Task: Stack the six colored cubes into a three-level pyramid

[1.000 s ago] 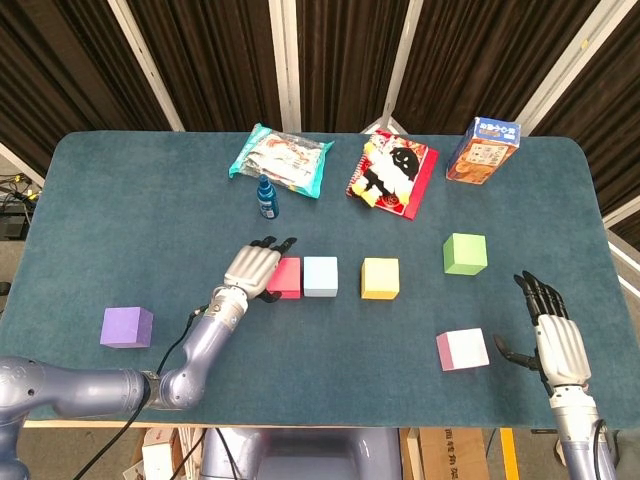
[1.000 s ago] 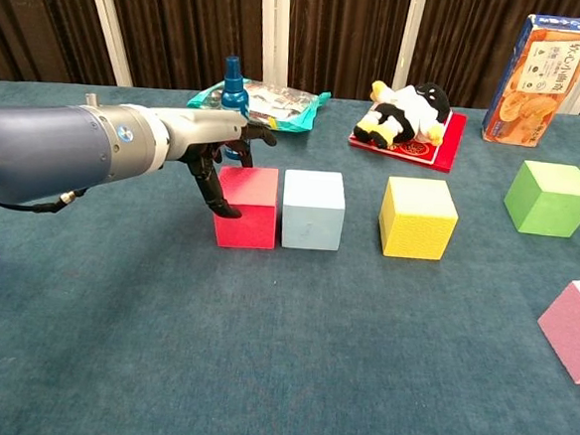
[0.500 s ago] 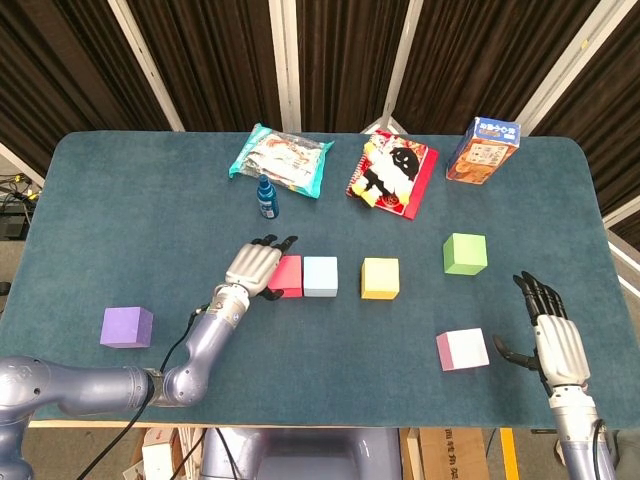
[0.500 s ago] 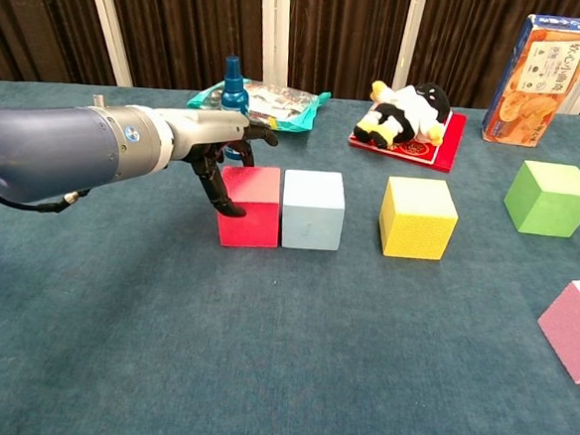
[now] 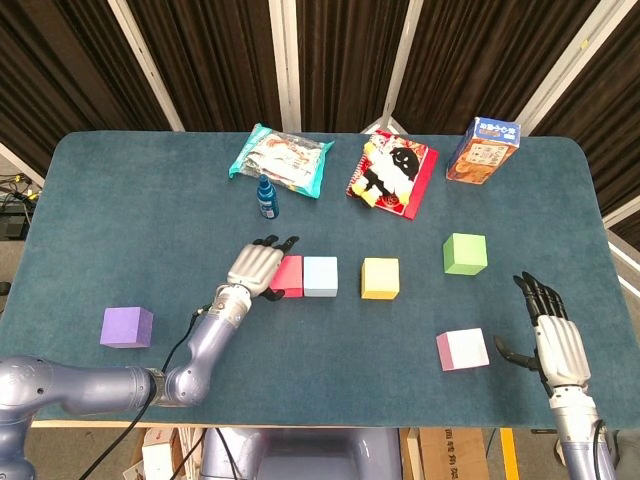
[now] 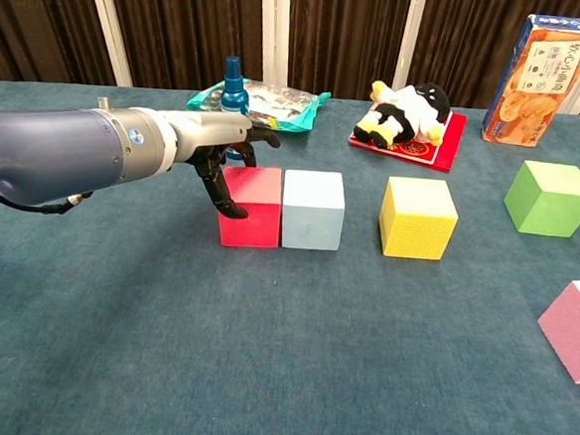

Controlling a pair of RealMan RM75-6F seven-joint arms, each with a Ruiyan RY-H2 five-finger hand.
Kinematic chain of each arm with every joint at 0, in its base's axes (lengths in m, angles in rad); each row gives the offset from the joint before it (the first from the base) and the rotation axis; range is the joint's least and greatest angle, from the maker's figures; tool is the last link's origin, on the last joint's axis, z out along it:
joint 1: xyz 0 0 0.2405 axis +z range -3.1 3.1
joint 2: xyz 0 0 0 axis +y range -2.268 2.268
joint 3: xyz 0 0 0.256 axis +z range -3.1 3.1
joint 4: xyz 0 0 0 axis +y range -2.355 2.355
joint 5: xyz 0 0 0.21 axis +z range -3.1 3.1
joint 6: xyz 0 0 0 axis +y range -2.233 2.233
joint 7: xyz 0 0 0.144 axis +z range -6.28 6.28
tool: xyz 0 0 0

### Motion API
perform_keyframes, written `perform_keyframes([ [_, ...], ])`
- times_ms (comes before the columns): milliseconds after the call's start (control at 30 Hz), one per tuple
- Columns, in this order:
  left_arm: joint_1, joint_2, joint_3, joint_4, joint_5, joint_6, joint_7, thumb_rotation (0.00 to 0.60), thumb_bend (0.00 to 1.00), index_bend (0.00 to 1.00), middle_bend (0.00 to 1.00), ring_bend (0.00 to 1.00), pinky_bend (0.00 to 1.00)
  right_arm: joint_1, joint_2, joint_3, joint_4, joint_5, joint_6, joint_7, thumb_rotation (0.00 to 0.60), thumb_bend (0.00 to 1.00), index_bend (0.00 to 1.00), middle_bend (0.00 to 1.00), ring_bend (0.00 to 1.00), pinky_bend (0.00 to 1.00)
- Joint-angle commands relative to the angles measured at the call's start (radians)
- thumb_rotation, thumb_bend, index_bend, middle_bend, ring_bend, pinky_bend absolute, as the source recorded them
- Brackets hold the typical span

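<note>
Here, red cube (image 6: 250,206) against the left hand's (image 6: 224,149) spread, empty fingers (image 6: 215,187).

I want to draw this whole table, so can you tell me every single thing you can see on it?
red cube: one, red, mid-table, touching the light blue cube
light blue cube: one, pale blue, right of the red one
yellow cube: one, yellow, apart, further right
green cube: one, green, right side
pink cube: one, pink, near right edge
purple cube: one, purple, near left
spray bottle: one, blue, behind the red cube
snack bag: one, teal and white, far side
plush toy: one, black, white and yellow, on a red pack
snack box: one, blue and orange, far right
table: one, teal cloth
left hand: fingers against the red cube's left side
right hand: fingers spread, beside the pink cube
</note>
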Motion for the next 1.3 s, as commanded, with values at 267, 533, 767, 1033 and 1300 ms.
perform_keyframes([
  [267,-0.006,-0.009,-0.003,0.005,0.008,-0.004,-0.004,0.600,0.34,0.07,0.31,0.10,0.19,-0.001,0.000,-0.001,0.000,-0.001,0.002,0.000,0.600,0.33,0.00,0.00,0.00,0.00],
  [533,-0.006,-0.012,-0.002,0.006,0.014,-0.006,-0.007,0.600,0.34,0.07,0.30,0.10,0.19,-0.002,0.000,-0.002,0.001,-0.002,0.001,0.000,0.600,0.33,0.00,0.00,0.00,0.00],
  [767,-0.006,-0.011,0.000,0.000,0.012,-0.006,-0.007,0.600,0.34,0.07,0.29,0.10,0.19,-0.003,-0.001,-0.003,0.001,-0.004,0.003,-0.001,0.600,0.33,0.00,0.00,0.00,0.00],
  [1033,-0.006,-0.004,0.003,-0.010,0.006,-0.006,-0.003,0.600,0.28,0.04,0.25,0.10,0.19,-0.004,0.000,-0.004,0.000,-0.004,0.004,-0.001,0.600,0.33,0.00,0.00,0.00,0.00],
  [1300,-0.007,0.006,0.007,-0.014,-0.010,-0.008,0.006,0.600,0.26,0.02,0.21,0.10,0.18,-0.004,0.000,-0.004,0.000,-0.004,0.004,-0.001,0.600,0.33,0.00,0.00,0.00,0.00],
])
